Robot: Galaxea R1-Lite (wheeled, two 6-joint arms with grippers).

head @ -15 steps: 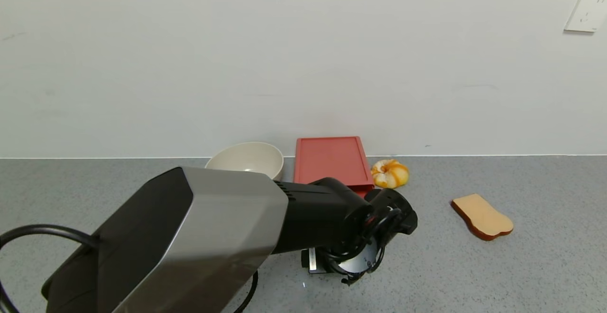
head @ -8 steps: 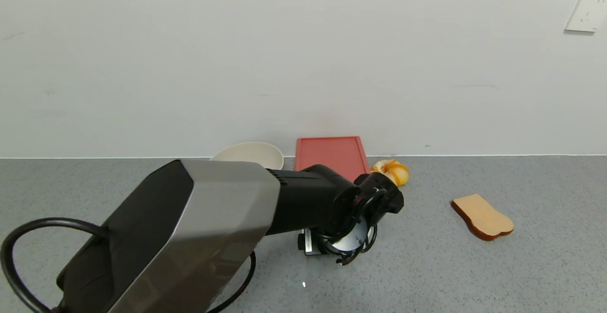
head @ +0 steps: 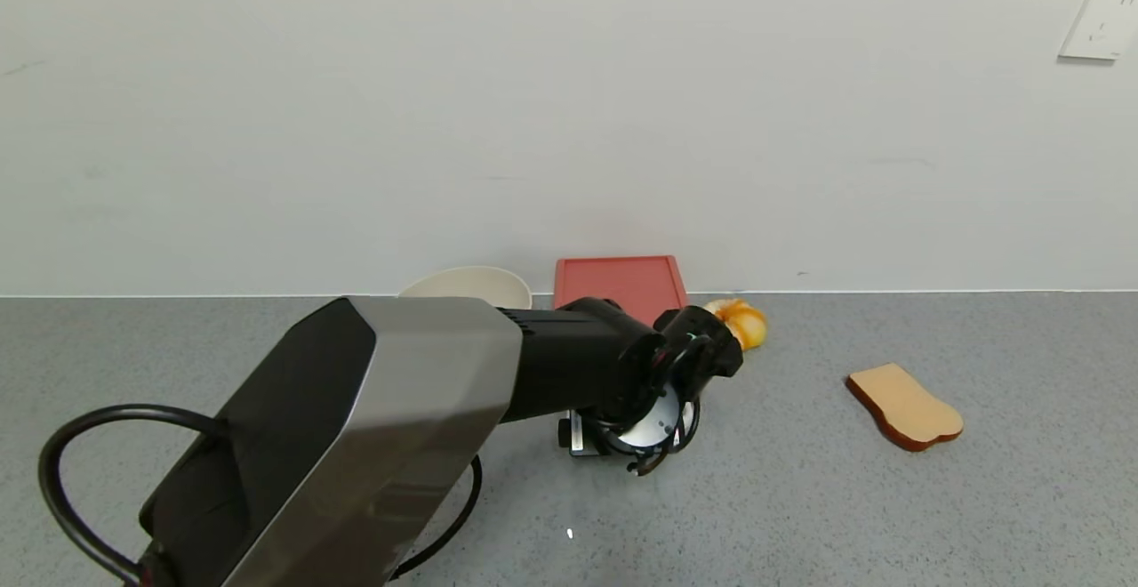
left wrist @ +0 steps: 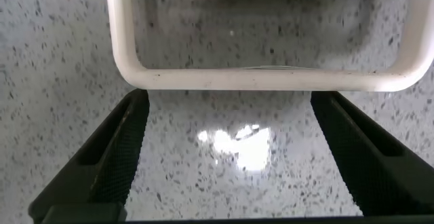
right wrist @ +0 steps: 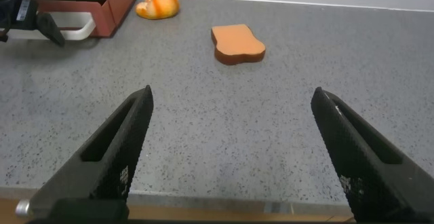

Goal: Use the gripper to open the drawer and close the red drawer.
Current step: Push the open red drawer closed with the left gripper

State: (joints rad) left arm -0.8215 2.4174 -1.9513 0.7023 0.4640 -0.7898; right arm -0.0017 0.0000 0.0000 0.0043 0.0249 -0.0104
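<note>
1. Three views. Head: left gripper (head: pixel 662 445) has advanced toward red drawer (head: pixel 621 289) at 12 o'clock, against the wall.
2. Left wrist: jaws wide, white handle (left wrist: pixel 264 80) just beyond fingertips; grasp seems next.
3. Right wrist: right gripper (right wrist: pixel 230 153) wide, idle.

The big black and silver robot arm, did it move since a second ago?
Yes. The left gripper moved forward toward the wall and the flat salmon-red plastic drawer, so the arm now hides more of it. Its open fingers sit just short of the white loop handle, holding nothing. The beige bowl, orange pumpkin-shaped bun and toast slice stayed put.
</note>
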